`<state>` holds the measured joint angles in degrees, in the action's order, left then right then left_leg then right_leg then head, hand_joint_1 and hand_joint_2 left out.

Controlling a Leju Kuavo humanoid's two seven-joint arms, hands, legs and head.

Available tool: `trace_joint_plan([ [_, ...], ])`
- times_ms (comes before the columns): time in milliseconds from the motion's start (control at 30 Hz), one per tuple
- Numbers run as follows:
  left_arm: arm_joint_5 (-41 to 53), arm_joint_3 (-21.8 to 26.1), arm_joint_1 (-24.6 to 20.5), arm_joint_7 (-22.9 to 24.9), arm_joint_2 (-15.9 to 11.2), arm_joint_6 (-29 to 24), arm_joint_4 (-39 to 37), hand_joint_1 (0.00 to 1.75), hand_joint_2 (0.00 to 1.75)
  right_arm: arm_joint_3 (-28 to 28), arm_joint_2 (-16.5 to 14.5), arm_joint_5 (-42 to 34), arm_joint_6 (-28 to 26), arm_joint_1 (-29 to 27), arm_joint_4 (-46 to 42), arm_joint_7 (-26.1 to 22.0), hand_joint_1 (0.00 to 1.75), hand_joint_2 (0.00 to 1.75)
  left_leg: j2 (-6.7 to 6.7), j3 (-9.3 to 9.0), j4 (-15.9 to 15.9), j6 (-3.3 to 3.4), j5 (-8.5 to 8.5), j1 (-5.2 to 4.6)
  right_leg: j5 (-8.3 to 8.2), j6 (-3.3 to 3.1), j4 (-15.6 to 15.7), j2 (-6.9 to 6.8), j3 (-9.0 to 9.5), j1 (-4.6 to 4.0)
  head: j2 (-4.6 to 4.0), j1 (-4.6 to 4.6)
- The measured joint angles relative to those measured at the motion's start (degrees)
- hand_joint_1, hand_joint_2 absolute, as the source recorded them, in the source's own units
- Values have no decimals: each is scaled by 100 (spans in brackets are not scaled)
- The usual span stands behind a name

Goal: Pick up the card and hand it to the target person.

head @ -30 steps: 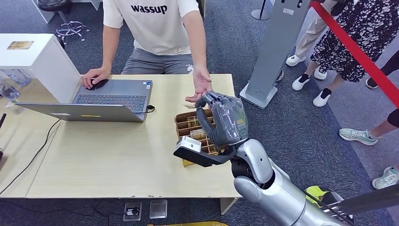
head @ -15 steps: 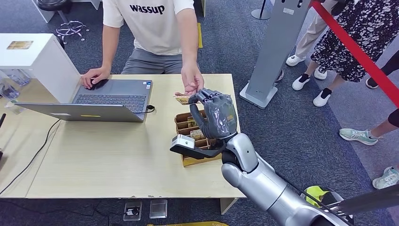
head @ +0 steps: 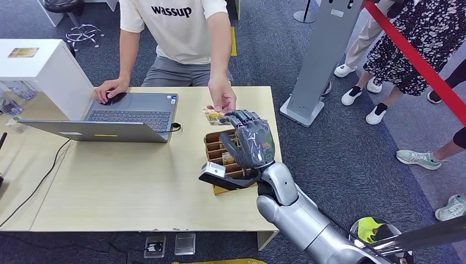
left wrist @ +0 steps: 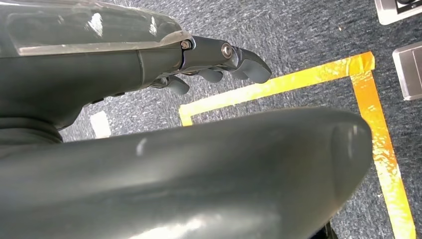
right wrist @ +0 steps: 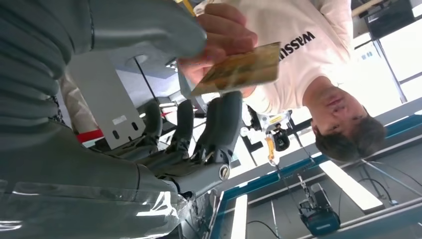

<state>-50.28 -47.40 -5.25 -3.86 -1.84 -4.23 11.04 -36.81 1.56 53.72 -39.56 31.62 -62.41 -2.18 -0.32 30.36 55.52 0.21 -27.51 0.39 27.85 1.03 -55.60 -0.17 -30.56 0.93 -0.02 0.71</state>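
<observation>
A person (head: 181, 33) sits at the counter's (head: 137, 187) far side. Their hand (head: 222, 100) grips the card (head: 213, 116), just left of the right hand (head: 250, 140), whose fingers (right wrist: 226, 119) stand apart, empty. The left hand (left wrist: 214, 59) hangs over the floor, fingers loosely curled, empty.

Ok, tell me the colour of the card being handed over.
The card is golden yellow with a mottled print; the right wrist view shows it best.

We see even, bright indoor light; head view sharp, soft shadows; right wrist view w/ blown-out ceiling glare ~4 o'clock.
</observation>
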Motion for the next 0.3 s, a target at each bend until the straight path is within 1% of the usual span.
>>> trace_joint_plan([
  [200, -108, -20, 8, -5, 0, -43, 0, 0, 0, 127, -21, -145, -3, -105, -7, -59, 0, 175, 0, 0, 0, 0, 0, 0, 0, 0, 0, 0, 0, 0, 0, -1],
  [300, -177, -22, 20, -22, 0, -84, 0, 0, 0, 183, -29, -492, -4, -162, -56, -169, 0, 175, 0, 0, 0, 0, 0, 0, 0, 0, 0, 0, 0, 0, 0, 0],
])
